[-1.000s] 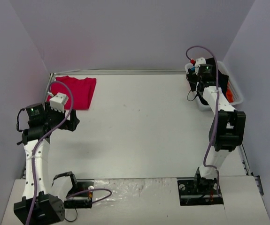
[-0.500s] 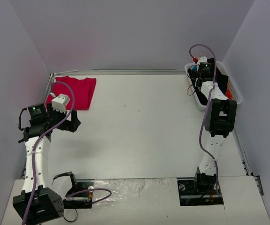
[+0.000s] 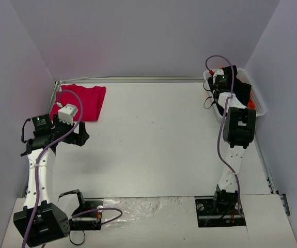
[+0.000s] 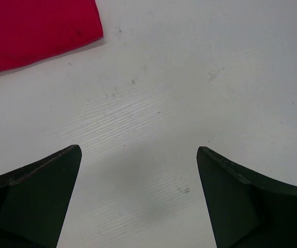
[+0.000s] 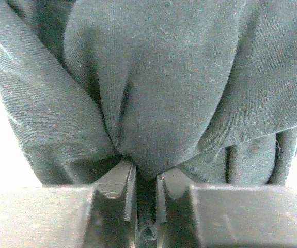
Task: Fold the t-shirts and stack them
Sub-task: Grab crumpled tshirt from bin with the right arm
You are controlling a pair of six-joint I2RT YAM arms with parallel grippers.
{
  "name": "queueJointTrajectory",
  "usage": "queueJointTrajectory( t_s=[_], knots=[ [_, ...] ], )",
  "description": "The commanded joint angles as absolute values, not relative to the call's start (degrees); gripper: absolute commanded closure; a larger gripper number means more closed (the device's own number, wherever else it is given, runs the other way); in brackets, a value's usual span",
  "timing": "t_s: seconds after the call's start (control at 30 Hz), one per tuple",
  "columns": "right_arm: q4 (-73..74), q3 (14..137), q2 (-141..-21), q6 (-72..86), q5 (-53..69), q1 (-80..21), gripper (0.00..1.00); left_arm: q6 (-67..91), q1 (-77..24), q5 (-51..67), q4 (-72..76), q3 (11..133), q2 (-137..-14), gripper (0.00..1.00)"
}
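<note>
A crimson-red t-shirt point(image 3: 81, 101) lies folded flat at the table's far left; its corner shows in the left wrist view point(image 4: 29, 31). My left gripper point(image 3: 79, 135) point(image 4: 138, 152) hovers open over bare table just in front of it, holding nothing. At the far right, my right gripper point(image 3: 221, 89) reaches down into the white basket point(image 3: 261, 103). Its jaws point(image 5: 145, 173) are shut, pinching a fold of the black t-shirt point(image 5: 163, 77) point(image 3: 239, 91). A bit of orange cloth point(image 3: 250, 105) shows in the basket beside the black one.
The basket stands against the right wall at the table's far right corner. Grey walls close in the table on three sides. Both arm bases and loose cables sit at the near edge.
My right arm has stayed over the basket and its gripper has gone from open to shut on the black cloth. The left arm has hardly moved.
</note>
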State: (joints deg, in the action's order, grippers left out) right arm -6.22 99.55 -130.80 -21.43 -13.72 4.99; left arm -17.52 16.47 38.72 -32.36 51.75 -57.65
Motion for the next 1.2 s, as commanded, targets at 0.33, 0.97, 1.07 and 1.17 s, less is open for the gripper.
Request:
queueJointTrajectory(
  t_s=[0.33, 0.97, 1.07, 1.17],
  knots=[
    [-2.4, 95.6, -119.9, -16.3, -13.3, 5.4, 1.0, -18.9, 16.8, 40.3, -33.1, 51.9, -57.5, 0.06],
    [-1.8, 90.4, -102.8, -15.7, -10.2, 1.2, 1.0, -18.9, 16.8, 40.2, -33.2, 51.8, -56.2, 0.06],
    [-1.3, 90.3, -99.5, -16.3, -10.8, -1.8, 1.0, -18.9, 16.8, 40.2, -33.1, 51.9, -56.1, 0.06],
    [-0.3, 91.6, -96.0, -16.6, -10.6, -5.0, 1.0, -19.0, 16.8, 40.2, -33.0, 51.7, -55.7, 0.06]
  ],
)
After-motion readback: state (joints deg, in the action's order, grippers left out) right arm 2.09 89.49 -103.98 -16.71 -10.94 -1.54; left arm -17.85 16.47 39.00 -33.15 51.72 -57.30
